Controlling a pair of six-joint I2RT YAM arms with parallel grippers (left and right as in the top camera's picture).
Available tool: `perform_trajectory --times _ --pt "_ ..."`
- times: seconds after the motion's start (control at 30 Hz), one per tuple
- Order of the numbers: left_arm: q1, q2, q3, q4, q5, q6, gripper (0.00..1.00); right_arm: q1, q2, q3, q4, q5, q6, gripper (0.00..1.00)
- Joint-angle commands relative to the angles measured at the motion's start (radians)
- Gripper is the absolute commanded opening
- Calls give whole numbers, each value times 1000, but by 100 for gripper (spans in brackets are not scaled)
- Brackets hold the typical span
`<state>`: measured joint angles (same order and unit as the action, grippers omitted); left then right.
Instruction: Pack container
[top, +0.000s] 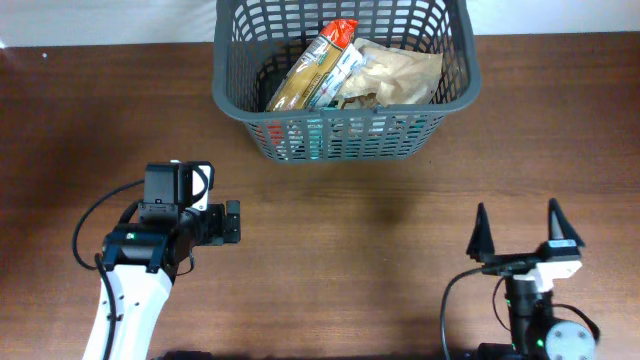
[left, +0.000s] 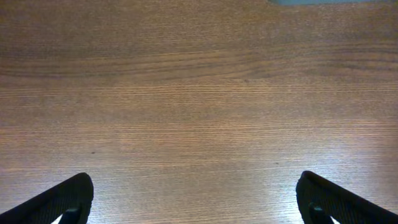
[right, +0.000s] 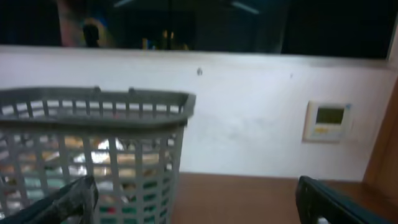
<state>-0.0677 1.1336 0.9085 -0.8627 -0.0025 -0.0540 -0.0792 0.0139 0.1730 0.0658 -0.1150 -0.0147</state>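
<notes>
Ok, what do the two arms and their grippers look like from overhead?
The left arm has a white link and a black wrist housing with a small green light, and a black cable loops beside it. The left gripper has black fingers. The right arm is black with a white block, a grey round cap and a black cable. The right gripper has long black fingers tapering to points.

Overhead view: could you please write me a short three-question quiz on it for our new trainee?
1. True or false: the dark grey basket stands empty.
2. The left gripper and right gripper are: A open and empty; B shut on packets; C inside the basket.
3. Fill in: the tan packet lies on the ___ arm's side of the yellow packet.
Key: 1 false; 2 A; 3 right.
</notes>
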Motion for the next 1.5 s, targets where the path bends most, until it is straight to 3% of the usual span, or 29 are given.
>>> perform_trajectory --times 0.0,0.23,0.37,0.8,1.1,1.47 --pt "5 2 -3 3 14 -13 99 7 -11 -67 64 -9 9 99" --pt "5 2 -3 3 14 -13 99 7 -11 -168 204 -8 9 99" --pt "5 2 -3 3 14 -13 99 7 -11 -167 195 -8 9 99" --pt "5 2 -3 3 14 -13 99 14 -11 -167 -130 -6 9 99" --pt "5 2 -3 3 14 -13 99 119 -11 -167 -145 101 9 99" --pt "5 2 -3 3 14 -13 99 122 -11 -167 -145 97 9 99"
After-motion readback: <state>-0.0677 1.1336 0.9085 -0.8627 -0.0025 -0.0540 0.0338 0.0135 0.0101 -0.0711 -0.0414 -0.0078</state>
